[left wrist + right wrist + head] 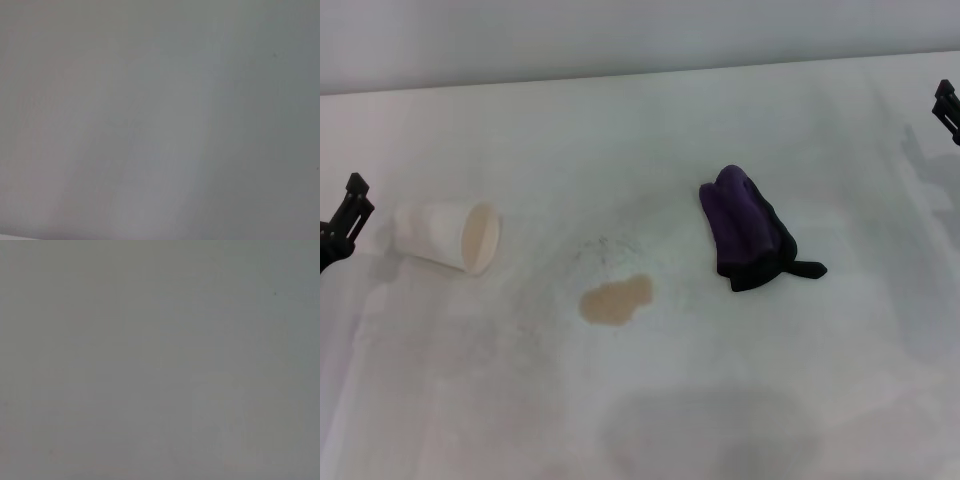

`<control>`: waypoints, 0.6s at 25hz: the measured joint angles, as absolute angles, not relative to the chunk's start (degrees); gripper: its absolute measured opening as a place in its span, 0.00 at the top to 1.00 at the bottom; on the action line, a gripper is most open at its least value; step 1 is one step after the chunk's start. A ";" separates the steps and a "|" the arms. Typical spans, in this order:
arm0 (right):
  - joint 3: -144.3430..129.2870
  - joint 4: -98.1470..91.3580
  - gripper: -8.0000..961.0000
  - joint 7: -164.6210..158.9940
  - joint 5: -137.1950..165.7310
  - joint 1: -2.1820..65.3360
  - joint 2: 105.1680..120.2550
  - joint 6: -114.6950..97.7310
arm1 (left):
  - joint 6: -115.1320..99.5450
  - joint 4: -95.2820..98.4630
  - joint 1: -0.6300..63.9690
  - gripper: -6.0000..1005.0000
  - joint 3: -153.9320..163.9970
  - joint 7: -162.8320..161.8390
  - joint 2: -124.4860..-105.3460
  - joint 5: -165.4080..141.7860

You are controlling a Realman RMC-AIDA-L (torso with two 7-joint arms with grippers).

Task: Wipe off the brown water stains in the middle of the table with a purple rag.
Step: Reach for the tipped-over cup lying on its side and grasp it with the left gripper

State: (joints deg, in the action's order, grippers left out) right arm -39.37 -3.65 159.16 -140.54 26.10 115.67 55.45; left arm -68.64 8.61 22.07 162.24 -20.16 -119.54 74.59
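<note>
The brown water stains (616, 300) lie as a small tan two-lobed blotch in the middle of the white table (650, 410). The purple rag (752, 228) lies bunched to the right of the stains, with black edges and a black corner pointing right. My left gripper (344, 222) is at the far left edge of the head view, beside a tipped cup. My right gripper (947, 108) is at the far right edge, well away from the rag. Neither holds anything I can see. Both wrist views show almost only plain pale wall.
A white paper cup (450, 237) lies on its side at the left, its mouth facing right. A faint grey speckled smudge (605, 247) sits just behind the stains. The table's far edge (640, 75) meets a pale wall.
</note>
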 joint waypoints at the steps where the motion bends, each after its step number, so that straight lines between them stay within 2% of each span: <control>1: -39.37 -3.67 0.11 159.14 -140.54 26.10 115.69 55.48 | -68.64 8.62 22.06 0.14 162.24 -20.16 -119.54 74.56; 15: -39.37 -3.51 0.11 158.65 -140.54 25.73 115.83 56.24 | -69.90 7.93 21.83 0.14 160.94 -20.39 -119.12 76.54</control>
